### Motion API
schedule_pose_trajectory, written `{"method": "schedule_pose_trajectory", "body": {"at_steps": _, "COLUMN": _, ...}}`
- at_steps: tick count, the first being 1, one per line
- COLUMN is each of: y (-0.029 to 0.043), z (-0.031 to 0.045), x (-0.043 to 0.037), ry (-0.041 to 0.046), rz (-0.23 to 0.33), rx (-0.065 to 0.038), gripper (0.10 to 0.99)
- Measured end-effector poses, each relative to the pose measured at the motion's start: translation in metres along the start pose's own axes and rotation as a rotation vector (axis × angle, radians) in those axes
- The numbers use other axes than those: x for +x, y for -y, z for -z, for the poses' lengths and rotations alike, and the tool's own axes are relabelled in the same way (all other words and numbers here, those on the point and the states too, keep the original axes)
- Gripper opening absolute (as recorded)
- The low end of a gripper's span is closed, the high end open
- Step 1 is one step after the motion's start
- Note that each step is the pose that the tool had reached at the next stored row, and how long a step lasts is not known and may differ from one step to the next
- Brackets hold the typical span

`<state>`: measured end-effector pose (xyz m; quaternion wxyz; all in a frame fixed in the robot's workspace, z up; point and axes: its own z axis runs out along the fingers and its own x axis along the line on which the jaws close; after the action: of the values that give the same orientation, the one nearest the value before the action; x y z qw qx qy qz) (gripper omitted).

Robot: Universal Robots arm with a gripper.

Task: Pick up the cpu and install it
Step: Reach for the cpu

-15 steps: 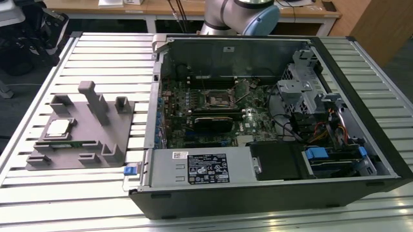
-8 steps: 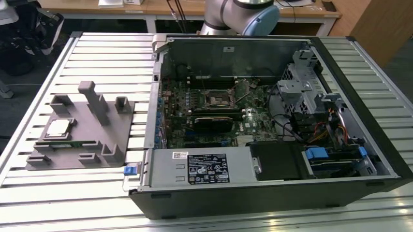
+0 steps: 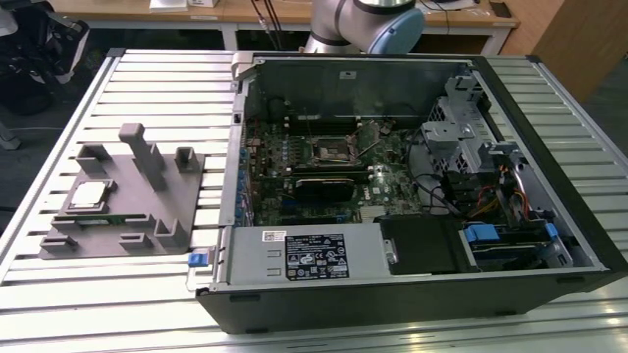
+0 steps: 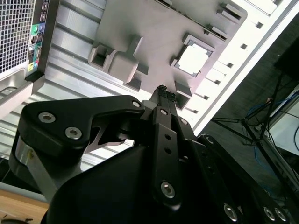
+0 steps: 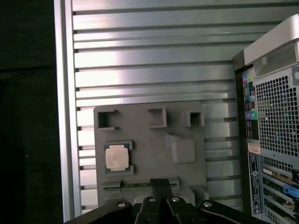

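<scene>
Exterior view gave you two containers on the slatted table (image 3: 167, 88): a grey holder (image 3: 132, 213) at nine o'clock and an open computer case (image 3: 412, 301) at three o'clock. The cpu (image 3: 88, 195) lay flat in a square recess of the holder, toward the holder's ten o'clock corner in that view and well apart from the case. Inside the case the green motherboard (image 3: 324, 176) lay flat. Its black-framed socket (image 3: 332, 151) sat toward the board's twelve o'clock edge, and the socket's centre looked dark. The arm (image 3: 368, 22) rose at twelve o'clock, beyond the case.

Both wrist views gave you what that view left out. The gripper (image 4: 162, 89) hung above the holder (image 4: 140, 23) with its fingers pressed together and nothing between them. It was near the cpu (image 4: 194, 59) but clear of it. In the first wrist view you also had a thin green memory stick (image 5: 117, 188) lying in a long slot of the holder (image 5: 149, 144), just beside the recess of the cpu (image 5: 117, 156). The gripper (image 5: 161, 182) overlapped that slot in the picture. Both wrist views also caught the case's perforated rear panel (image 5: 275, 107) with its coloured ports.
</scene>
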<state>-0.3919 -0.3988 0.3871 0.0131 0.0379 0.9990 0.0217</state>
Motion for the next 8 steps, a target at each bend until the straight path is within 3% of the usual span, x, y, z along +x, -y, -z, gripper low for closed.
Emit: {"method": "schedule_pose_trajectory", "body": {"at_steps": 8, "y": 0.0008, "z": -0.0002, "x": 0.0132, "ry": -0.0004, "rz": 0.0, "rx": 0.0, "gripper": 0.106}}
